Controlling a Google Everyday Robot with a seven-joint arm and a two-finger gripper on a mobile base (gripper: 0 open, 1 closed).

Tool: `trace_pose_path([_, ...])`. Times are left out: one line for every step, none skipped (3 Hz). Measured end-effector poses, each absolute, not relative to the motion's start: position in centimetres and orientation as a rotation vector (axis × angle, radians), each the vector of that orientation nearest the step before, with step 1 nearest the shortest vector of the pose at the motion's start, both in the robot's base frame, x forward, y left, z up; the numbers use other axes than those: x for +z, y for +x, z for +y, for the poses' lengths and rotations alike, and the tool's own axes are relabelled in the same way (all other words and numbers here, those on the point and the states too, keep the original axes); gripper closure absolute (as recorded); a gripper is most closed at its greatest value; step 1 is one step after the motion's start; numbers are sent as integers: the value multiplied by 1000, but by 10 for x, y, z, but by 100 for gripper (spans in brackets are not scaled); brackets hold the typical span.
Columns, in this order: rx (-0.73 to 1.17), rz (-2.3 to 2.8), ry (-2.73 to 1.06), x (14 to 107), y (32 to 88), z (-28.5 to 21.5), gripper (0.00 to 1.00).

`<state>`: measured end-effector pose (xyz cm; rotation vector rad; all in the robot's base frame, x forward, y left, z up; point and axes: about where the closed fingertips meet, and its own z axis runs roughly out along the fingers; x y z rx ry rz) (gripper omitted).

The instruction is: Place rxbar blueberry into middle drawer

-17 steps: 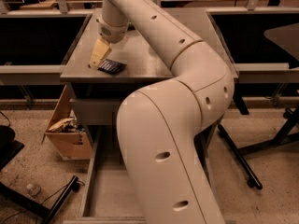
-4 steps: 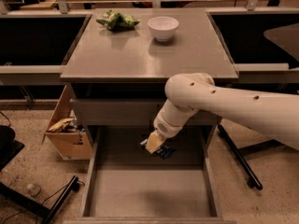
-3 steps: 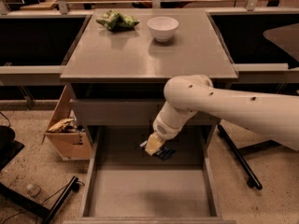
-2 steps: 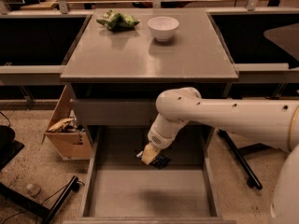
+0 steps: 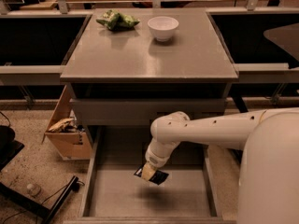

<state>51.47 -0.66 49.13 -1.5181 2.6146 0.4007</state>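
i am holding my gripper (image 5: 149,172) low inside the open middle drawer (image 5: 91,181), with its fingers clenched on the rxbar blueberry (image 5: 160,177). over the last second or so my arm has been carrying the bar down and forward, from near the back of the drawer, just under the cabinet front, to a spot over the middle of the grey floor. a few seconds before that i was working up on the counter top (image 5: 149,59), so the bar is now off the top and well inside the drawer's walls.

the bar is hanging a little tilted and is casting a soft shadow on the floor just below it, so i am judging that it is not resting there yet. what remains, i think, is a short lowering and letting go.

the dark wrapper is showing a pale patch of print, but i am not making out any word or brand on it. the green bag (image 5: 117,20) and the white bowl (image 5: 163,28) on the counter top are showing no readable writing either.
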Motion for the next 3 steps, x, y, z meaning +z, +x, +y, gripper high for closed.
trace_pose_path([403, 2615, -1564, 458, 517, -6, 100])
trace_pose_path([435, 2639, -1580, 431, 515, -6, 100])
trace_pose_path([439, 2642, -1581, 429, 513, -6, 81])
